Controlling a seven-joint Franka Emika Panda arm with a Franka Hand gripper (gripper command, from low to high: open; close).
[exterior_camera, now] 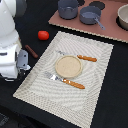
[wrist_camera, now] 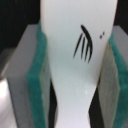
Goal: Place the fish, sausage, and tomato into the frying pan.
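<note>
In the wrist view my gripper (wrist_camera: 75, 75) is shut on the fish (wrist_camera: 75, 45), a flat white piece with dark markings, clamped between the green pads (wrist_camera: 37, 75). In the exterior view the gripper (exterior_camera: 23, 61) hangs at the left, beside the placemat; the fish itself is not discernible there. The tomato (exterior_camera: 43, 35) lies on the dark table beyond the gripper. The sausage (exterior_camera: 31, 51) lies close by the gripper. The frying pan (exterior_camera: 90, 15), with its grey handle, stands on the brown board (exterior_camera: 75, 25) at the back.
A deeper grey pot (exterior_camera: 67, 8) stands to the exterior view's left of the frying pan. A striped placemat (exterior_camera: 95, 85) holds a tan plate (exterior_camera: 68, 66), a knife (exterior_camera: 82, 58) and a fork (exterior_camera: 65, 80). Another vessel (exterior_camera: 123, 17) sits at the far right.
</note>
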